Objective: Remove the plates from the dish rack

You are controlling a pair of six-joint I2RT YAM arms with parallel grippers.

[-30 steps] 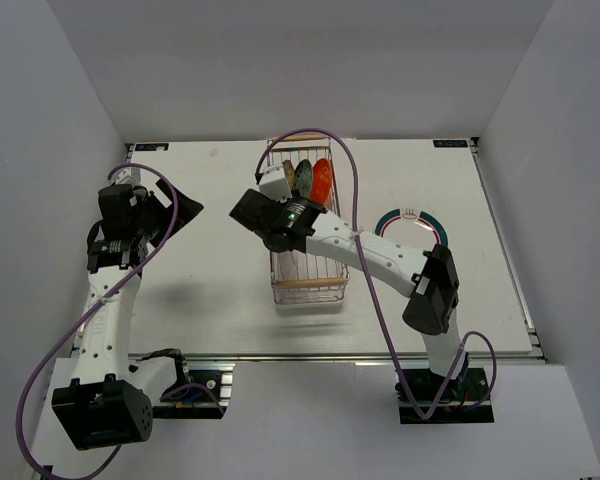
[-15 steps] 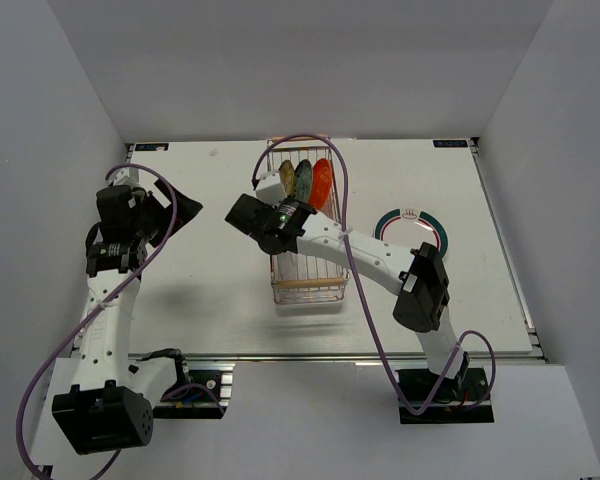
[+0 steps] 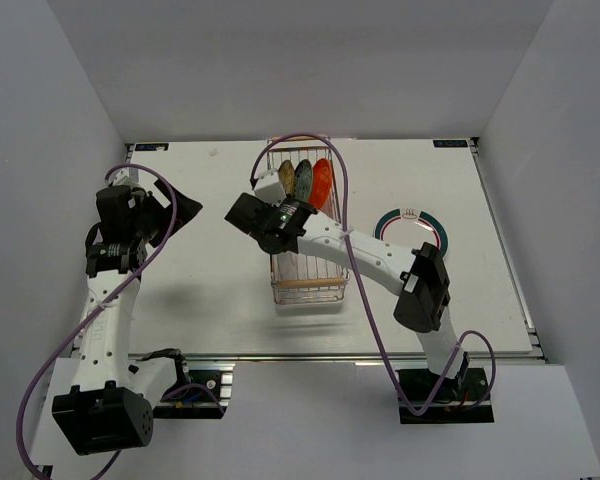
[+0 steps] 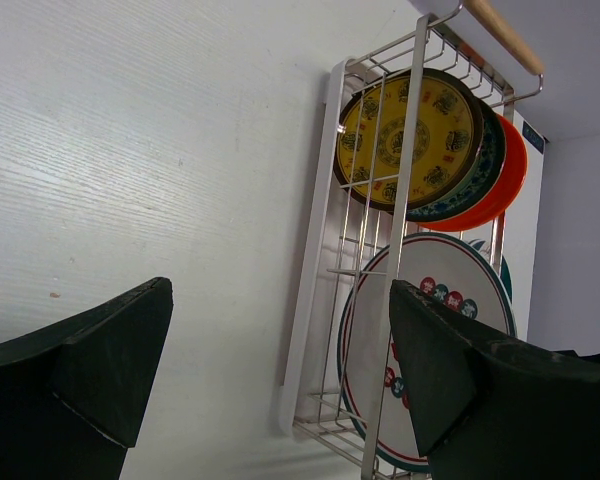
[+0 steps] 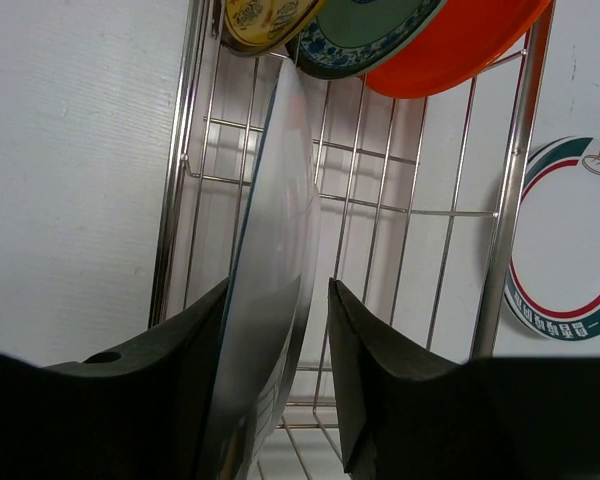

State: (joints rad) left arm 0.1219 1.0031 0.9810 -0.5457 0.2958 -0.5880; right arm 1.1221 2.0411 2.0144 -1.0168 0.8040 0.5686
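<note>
Right hand reaches into the rack, open around a large plate; left hand hangs left of the rack, spread wide.

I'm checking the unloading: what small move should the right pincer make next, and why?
Probably adjust and close: the right pincer straddles the large white plate standing on edge in the dish rack, three smaller plates close beyond; not yet gripped.

The scene is lit rather dimly from overhead — the white table looks greyish. A soft shadow is thrown beside the near end of the dish rack. In the right wrist view the close white plate is blurred and streaked with glare.
</note>
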